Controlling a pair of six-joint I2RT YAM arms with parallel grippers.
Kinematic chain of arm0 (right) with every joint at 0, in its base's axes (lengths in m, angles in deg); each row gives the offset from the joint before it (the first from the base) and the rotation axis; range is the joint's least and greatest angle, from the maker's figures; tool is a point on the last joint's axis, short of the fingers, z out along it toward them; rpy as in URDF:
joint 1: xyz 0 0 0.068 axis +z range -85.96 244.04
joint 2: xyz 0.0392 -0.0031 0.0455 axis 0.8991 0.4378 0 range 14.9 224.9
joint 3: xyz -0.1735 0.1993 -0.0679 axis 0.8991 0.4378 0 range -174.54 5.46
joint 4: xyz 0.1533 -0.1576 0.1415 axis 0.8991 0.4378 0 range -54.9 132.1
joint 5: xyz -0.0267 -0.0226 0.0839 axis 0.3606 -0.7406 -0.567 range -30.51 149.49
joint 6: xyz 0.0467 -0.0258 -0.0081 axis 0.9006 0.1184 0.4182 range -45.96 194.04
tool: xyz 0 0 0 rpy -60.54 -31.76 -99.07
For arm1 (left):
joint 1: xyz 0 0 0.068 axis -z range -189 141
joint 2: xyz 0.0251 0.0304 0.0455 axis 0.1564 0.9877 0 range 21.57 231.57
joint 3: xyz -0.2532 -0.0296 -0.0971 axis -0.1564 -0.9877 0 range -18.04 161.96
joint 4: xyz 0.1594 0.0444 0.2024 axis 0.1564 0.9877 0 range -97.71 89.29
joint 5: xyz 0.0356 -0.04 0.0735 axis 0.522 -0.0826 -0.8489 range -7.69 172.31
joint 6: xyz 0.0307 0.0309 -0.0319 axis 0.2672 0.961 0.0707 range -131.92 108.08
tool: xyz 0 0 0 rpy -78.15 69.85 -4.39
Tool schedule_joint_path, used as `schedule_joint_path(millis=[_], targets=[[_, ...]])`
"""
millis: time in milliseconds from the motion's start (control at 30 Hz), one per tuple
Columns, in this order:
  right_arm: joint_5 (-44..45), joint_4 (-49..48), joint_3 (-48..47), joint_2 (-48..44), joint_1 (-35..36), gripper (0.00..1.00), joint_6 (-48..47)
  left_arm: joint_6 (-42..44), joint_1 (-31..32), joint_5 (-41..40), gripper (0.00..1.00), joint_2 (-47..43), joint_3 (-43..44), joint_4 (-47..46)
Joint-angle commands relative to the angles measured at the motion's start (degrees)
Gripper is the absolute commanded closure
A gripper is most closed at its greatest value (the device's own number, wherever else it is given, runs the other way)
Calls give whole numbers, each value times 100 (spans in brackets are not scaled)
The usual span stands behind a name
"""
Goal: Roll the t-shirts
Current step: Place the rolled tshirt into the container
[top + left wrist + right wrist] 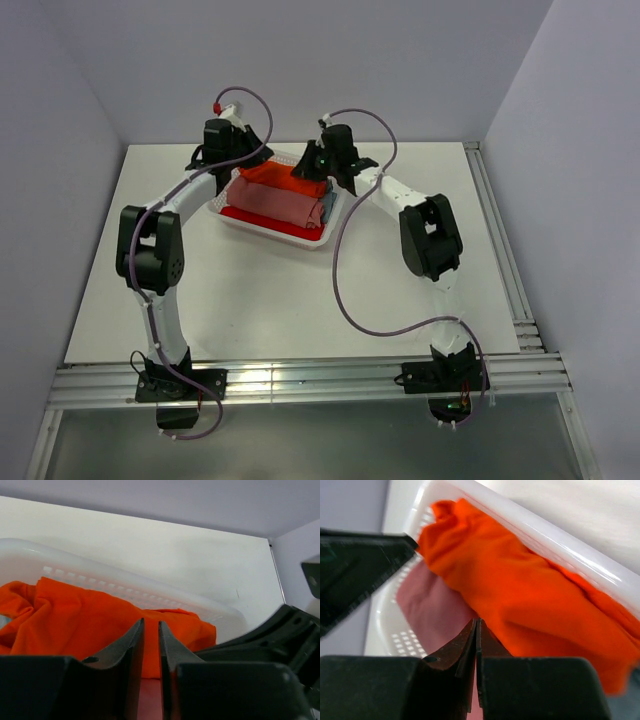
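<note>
The bright orange t-shirt (270,175) lies loosely bunched along the far side of the white lattice basket (262,226). In front of it rests a salmon-pink roll (275,203), with red cloth (245,214) under it and a light blue roll (330,208) at the right end. My left gripper (151,622) hovers just over the orange t-shirt (65,620), jaws a narrow gap apart with nothing between them. My right gripper (477,620) is shut, its tips at the seam between the orange t-shirt (530,600) and the pink roll (427,602); no cloth shows between them.
The basket stands at the back middle of the white table (250,300). Both wrists crowd over it, a few centimetres apart: the right arm's dark body (280,635) fills the left wrist view's right side. Walls close in behind and on both sides.
</note>
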Motion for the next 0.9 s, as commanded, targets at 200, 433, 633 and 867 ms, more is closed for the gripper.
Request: schedule_joint_path(millis=[200, 433, 633, 867], targets=[[-123, -552, -1027, 1030, 28, 93, 562, 118, 19, 648, 83, 79, -202, -412], [71, -228, -1106, 1267, 11, 94, 659, 153, 45, 763, 87, 633, 123, -272], [-157, -708, -799, 935, -7, 94, 721, 276, 10, 500, 87, 476, 334, -17], [-394, -1070, -342, 231, -138, 94, 677, 233, -314, 402, 86, -51, 142, -69]])
